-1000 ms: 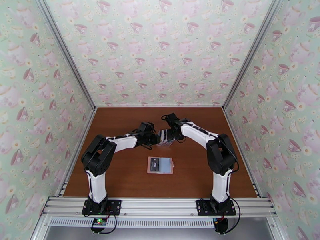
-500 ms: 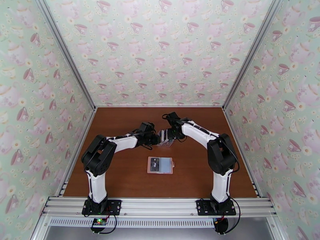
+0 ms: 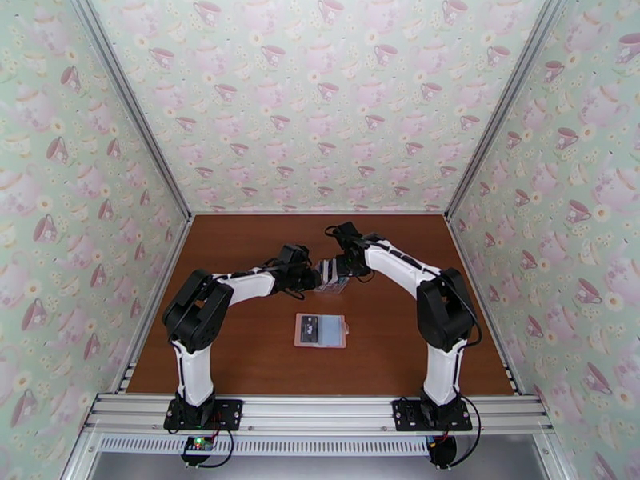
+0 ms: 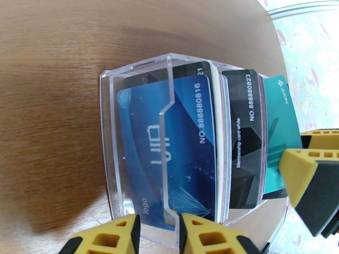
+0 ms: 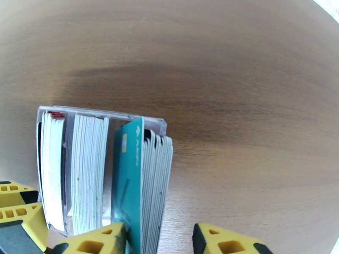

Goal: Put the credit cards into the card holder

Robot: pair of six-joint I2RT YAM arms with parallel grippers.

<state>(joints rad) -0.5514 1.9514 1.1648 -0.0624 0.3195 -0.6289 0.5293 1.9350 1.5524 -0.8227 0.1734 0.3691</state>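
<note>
Legible print I can log from the left wrist feed, all on cards in the clear rack [image 4: 106,136]:
- blue card [image 4: 169,149]: "NO.888880816", "VIP", "logo".
- black card [image 4: 243,140]: "NO.888880823", "Membership card while".
- dark card [image 4: 186,69] behind the blue one: only "21" shows.
- teal card [image 4: 275,119]: lettering I cannot read for certain.

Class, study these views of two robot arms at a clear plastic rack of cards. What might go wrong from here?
One: the right gripper straddles the teal plastic card and the whole stack of thin pale-edged cards beside it, so it may pinch and lift several at once. Two: the clear slotted plastic rack looks light and could tip or slide as cards leave; whether the left gripper clamps it is unclear.
</note>
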